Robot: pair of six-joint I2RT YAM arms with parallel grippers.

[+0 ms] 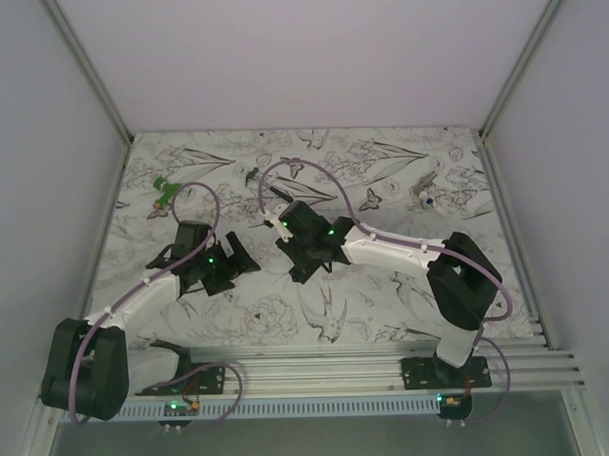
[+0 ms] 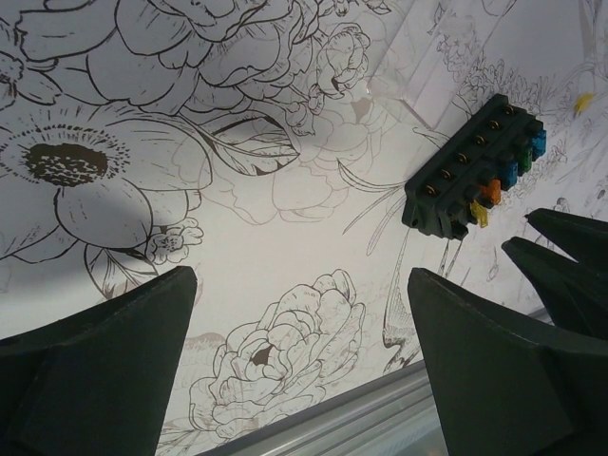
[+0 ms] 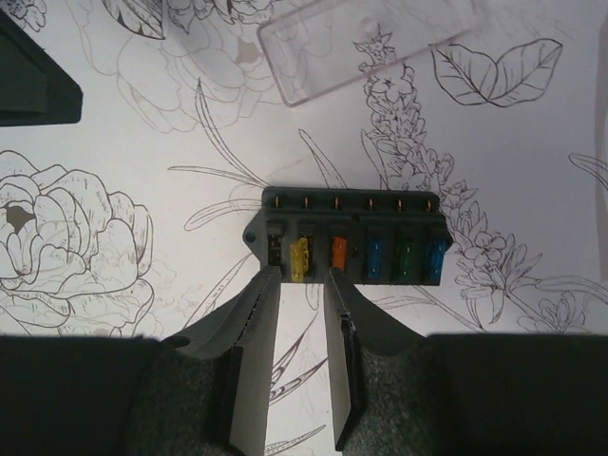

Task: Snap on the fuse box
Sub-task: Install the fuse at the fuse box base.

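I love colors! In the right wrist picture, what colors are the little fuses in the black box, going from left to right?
Inside the fuse box: yellow fuse → orange fuse → blue fuse → green fuse → second blue fuse.

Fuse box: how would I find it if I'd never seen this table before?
Look at the table covered in black-and-white flower drawings, then find the right gripper near its middle. Right at that gripper's tips lies the fuse box, a small black rectangular block. Unlike the see-through cover lying beyond it, it holds a row of colourful fuses: yellow, orange, blue, green, blue.
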